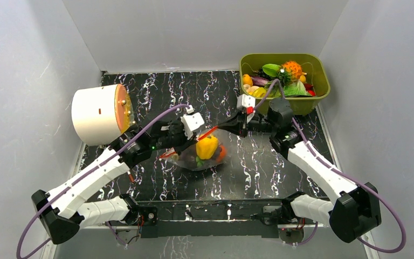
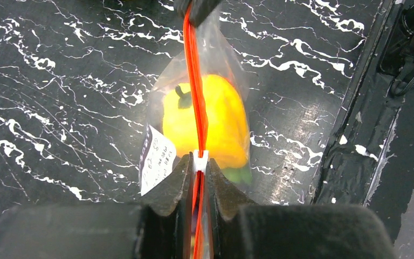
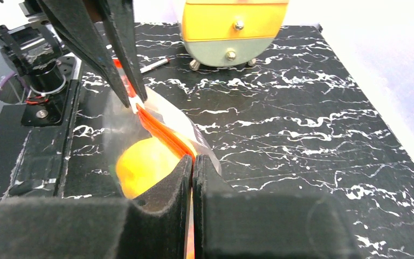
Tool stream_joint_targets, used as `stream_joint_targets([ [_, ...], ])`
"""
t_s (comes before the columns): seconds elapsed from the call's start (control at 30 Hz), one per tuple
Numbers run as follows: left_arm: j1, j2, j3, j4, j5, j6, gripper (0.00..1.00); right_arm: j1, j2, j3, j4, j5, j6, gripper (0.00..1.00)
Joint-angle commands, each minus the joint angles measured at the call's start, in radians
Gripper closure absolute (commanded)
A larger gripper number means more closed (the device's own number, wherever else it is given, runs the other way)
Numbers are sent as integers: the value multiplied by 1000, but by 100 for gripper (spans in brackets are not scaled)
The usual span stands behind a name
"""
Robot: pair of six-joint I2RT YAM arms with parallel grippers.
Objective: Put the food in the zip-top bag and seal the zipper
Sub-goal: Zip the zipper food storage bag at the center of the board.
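Over the black marbled counter (image 1: 156, 186), my left tool (image 2: 198, 162) clamped the zip-top bag's (image 1: 190, 161) zipper (image 2: 195, 97) at nine o'clock, my right tool (image 3: 192, 162) at three.

light: bright, even | shadows: soft | blur: wrist-view foreground | washout: right wrist top edge
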Motion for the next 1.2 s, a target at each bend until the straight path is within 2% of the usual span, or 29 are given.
stream_joint_targets([
  [0.0,10,-56,-12,-111,-33,22,100,-62,-53,40,64,111,6,100],
  [0.33,10,-85,-26,-141,-43,43,100,-134,-87,24,51,209,21,100],
  [0.73,11,-107,-13,-180,-66,58,100,-161,-95,19,36,307,49,100],
  [1.17,11,-166,-21,-238,-77,71,100,-214,-109,-15,75,389,147,100],
])
